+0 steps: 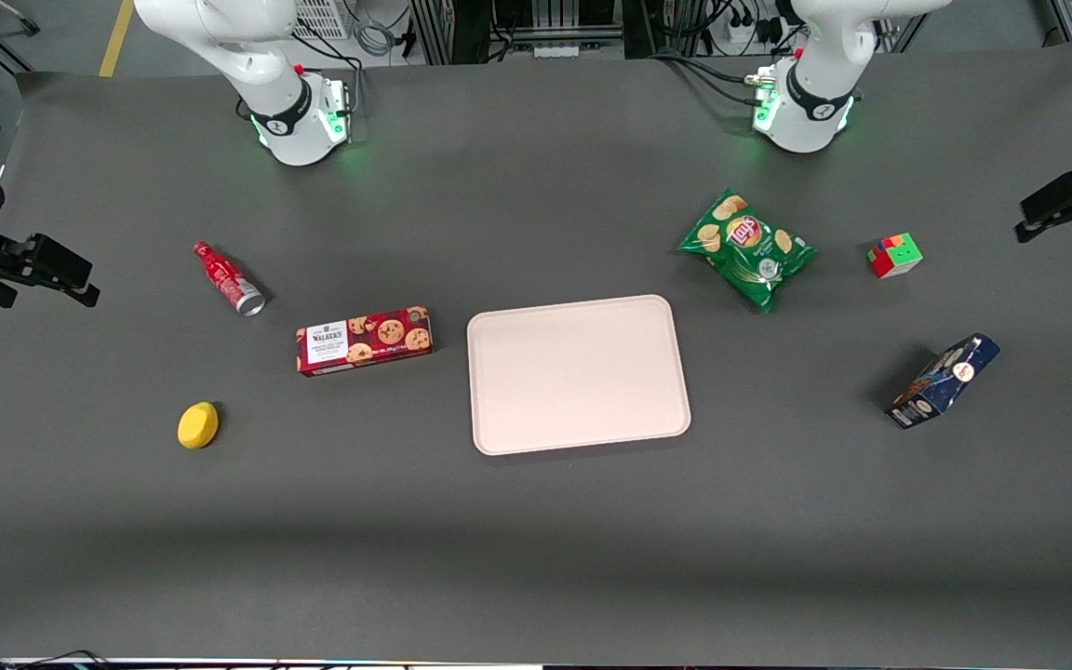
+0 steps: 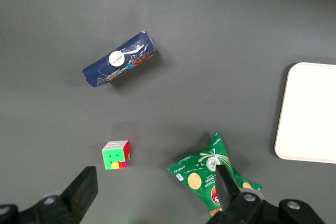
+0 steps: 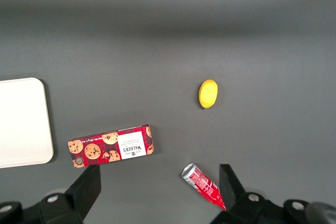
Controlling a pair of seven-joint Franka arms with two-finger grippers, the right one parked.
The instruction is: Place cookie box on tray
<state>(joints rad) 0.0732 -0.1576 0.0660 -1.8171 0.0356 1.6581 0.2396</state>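
The cookie box (image 1: 944, 380) is a small navy carton with a round white logo. It lies on the table toward the working arm's end, well apart from the tray, and shows in the left wrist view (image 2: 120, 59). The tray (image 1: 578, 374) is a large pale pinkish-cream rectangle in the middle of the table with nothing on it; one end of it shows in the left wrist view (image 2: 310, 111). My left gripper (image 2: 155, 192) is open and holds nothing. It hangs high above the table, between the cube and the chips bag. It is at the right edge of the front view.
A green chips bag (image 1: 748, 247) and a colour cube (image 1: 894, 255) lie farther from the front camera than the cookie box. Toward the parked arm's end lie a red chocolate-chip cookie box (image 1: 364, 340), a red bottle (image 1: 229, 277) and a yellow lemon-like object (image 1: 198, 425).
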